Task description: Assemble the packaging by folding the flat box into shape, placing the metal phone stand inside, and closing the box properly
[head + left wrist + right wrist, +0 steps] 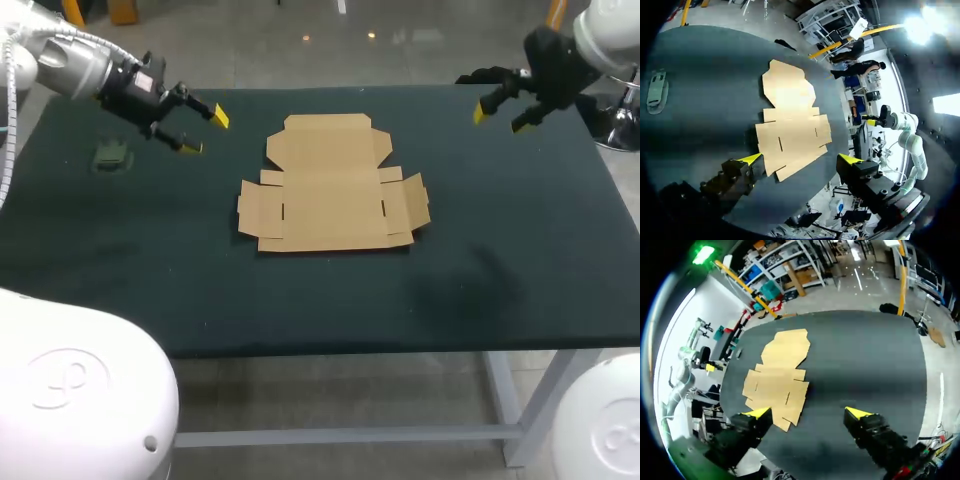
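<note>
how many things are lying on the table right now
2. The flat cardboard box lies unfolded at the middle of the table. The metal phone stand lies near its left edge, beside the open left gripper. Nothing appears hidden.

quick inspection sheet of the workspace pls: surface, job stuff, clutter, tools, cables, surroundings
surface: dark table, top looks even
job's things: box lies flat and unfolded mid-table; stand lies apart from it, toward the far left
clutter: nothing seen
grippers: left tool open, holding nothing, above the table between stand and box; right tool open, holding nothing, above the far right edge
cables: white hose runs along the left arm
surroundings: nothing seen reaching over the table
</note>
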Tool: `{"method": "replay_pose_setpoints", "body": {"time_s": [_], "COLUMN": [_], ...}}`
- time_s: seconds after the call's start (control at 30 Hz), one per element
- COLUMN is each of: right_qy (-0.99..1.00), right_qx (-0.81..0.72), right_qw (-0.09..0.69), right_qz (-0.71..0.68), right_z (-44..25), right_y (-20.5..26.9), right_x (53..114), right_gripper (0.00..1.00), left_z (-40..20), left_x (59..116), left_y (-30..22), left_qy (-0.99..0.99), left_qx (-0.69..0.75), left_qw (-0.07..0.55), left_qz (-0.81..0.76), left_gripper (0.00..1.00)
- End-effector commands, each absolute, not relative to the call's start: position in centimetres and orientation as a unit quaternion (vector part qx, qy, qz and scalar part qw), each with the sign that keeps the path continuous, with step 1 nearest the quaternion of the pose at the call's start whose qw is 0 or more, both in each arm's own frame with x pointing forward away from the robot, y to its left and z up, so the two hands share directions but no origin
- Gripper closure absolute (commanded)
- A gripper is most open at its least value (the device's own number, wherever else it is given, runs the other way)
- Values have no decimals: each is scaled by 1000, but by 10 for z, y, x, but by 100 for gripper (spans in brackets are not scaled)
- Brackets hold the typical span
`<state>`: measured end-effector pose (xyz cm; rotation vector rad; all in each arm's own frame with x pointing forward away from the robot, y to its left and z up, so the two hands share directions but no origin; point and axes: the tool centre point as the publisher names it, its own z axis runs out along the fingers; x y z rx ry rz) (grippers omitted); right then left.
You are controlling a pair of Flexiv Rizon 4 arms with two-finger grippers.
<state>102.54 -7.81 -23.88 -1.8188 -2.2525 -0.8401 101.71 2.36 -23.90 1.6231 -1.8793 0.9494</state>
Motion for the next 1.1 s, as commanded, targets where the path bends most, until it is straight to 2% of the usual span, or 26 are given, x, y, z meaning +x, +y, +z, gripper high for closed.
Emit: {"method": "replay_pose_setpoints", "body": {"time_s": [0.03,0.13,0.3,0.57,0.83,1.1], "right_qy": [-747,-743,-735,-721,-714,-714], "right_qx": [-607,-612,-623,-637,-645,-645], "right_qw": [92,99,108,126,139,139], "right_qz": [-255,-252,-245,-242,-233,-233], "right_z": [-243,-247,-258,-277,-285,-285], "right_y": [-81,-79,-74,-71,-69,-69], "right_x": [1028,1023,1016,1005,998,998], "right_gripper": [0,0,0,0,0,0], "left_z": [-254,-263,-278,-292,-306,-306], "left_x": [1021,1015,1005,993,997,997], "left_y": [25,24,19,10,9,9], "left_qy": [-701,-697,-687,-697,-700,-700], "left_qx": [577,580,600,611,614,614], "left_qw": [292,300,280,215,191,191], "left_qz": [301,296,299,307,312,312], "left_gripper": [0,0,0,0,0,0]}}
